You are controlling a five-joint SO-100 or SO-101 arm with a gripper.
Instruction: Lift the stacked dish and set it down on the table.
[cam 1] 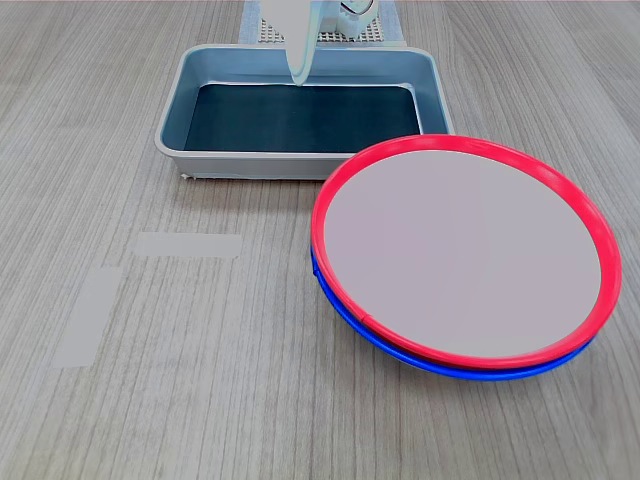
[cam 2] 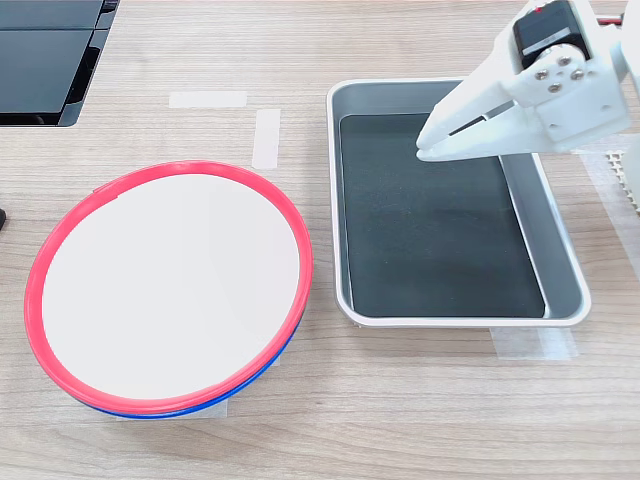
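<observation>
worktop: light wood-grain worktop [cam 1: 150,400] with tape strips | dish: big round red-rimmed dish [cam 2: 170,285] sits on blue-rimmed dish [cam 1: 450,365], may slip or drag it up | claw: white claw [cam 2: 440,140] closed, empty, over grey metal tray [cam 2: 560,270]

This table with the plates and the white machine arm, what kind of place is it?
Probably a robot test bench: a wood-grain tabletop marked with pale tape strips, a white robot gripper above a grey metal tray, and a red-rimmed dish.
</observation>
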